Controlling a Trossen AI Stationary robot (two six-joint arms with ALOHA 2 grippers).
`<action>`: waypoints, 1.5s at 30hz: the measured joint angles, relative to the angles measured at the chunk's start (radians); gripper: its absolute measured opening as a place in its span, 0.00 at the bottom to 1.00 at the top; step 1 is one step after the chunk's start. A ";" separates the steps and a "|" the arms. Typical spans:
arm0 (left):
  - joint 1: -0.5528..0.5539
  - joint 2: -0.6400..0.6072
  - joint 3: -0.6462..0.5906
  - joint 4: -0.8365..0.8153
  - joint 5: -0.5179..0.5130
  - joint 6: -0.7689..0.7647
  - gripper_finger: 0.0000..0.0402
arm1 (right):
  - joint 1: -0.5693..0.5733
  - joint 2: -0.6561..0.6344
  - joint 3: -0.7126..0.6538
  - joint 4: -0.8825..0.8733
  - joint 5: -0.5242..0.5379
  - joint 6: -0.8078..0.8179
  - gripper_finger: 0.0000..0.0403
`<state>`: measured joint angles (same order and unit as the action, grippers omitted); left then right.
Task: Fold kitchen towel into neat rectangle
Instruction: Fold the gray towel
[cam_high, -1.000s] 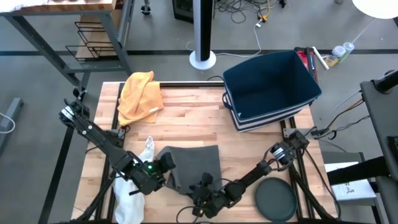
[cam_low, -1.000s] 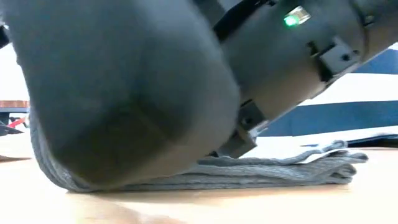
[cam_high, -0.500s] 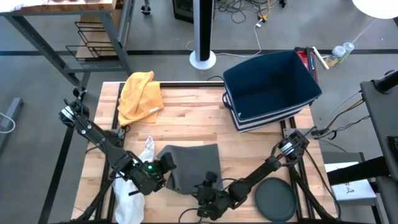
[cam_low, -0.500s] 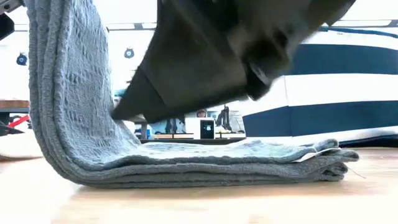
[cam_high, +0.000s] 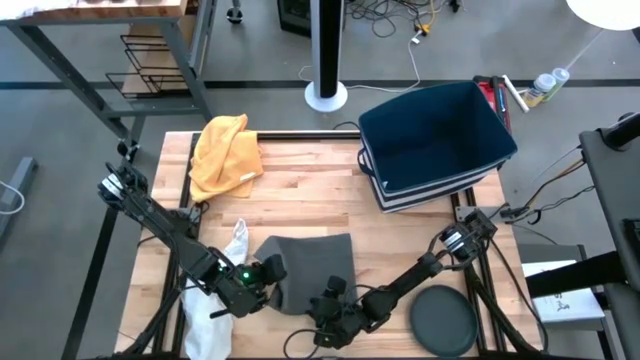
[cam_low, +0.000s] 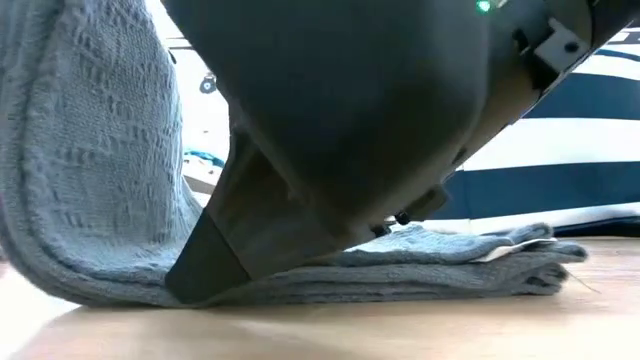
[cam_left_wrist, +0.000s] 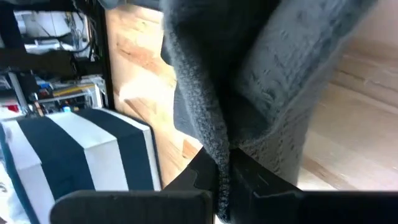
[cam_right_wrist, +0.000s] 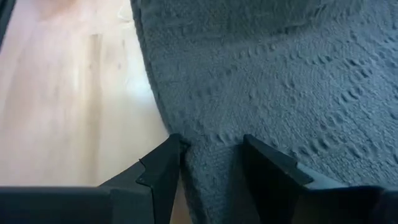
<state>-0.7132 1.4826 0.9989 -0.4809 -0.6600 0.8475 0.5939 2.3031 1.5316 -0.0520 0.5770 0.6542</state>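
The grey kitchen towel (cam_high: 310, 262) lies folded in several layers on the wooden table (cam_high: 300, 190), near its front edge. Its left end (cam_low: 90, 150) stands raised off the wood while the rest (cam_low: 450, 265) lies flat. My left gripper (cam_high: 270, 272) is at that raised end, shut on it. My right gripper (cam_high: 335, 293) is at the towel's near edge. In the right wrist view its fingers (cam_right_wrist: 168, 162) stand apart, with the towel's surface (cam_right_wrist: 280, 74) showing between and beyond them. My left gripper pinches the towel's left edge (cam_left_wrist: 217, 134) between its two fingers, coming slanting down from the table's left. How many layers it has I cannot tell. The held end is lifted and curves down to the part that lies on the table. My right gripper's fingers stand over the towel's near edge (cam_right_wrist: 186, 155); whether they touch it I cannot tell.
An orange cloth (cam_high: 225, 155) lies at the far left and a white cloth (cam_high: 236, 240) just left of the towel. A dark blue bin (cam_high: 435, 140) stands at the far right, and a dark round disc (cam_high: 443, 320) at the near right.
My left gripper has rolled a little at the wrist and stays shut on the towel's raised left end, which now sags wider toward the near edge. The rest of the towel has stayed flat on the table.
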 joint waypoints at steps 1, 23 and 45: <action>0.000 0.006 0.000 0.014 0.002 0.008 0.02 | 0.002 -0.004 0.000 0.007 -0.003 -0.004 0.42; 0.109 0.041 -0.001 0.099 0.218 0.274 0.01 | 0.020 -0.139 0.004 -0.205 0.097 0.223 0.42; 0.294 0.200 0.002 0.469 0.456 0.550 0.02 | 0.117 -0.208 -0.041 -0.625 0.097 0.646 0.42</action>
<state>-0.4189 1.6825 1.0012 -0.0121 -0.2037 1.3975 0.7106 2.0948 1.4908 -0.6774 0.6742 1.3003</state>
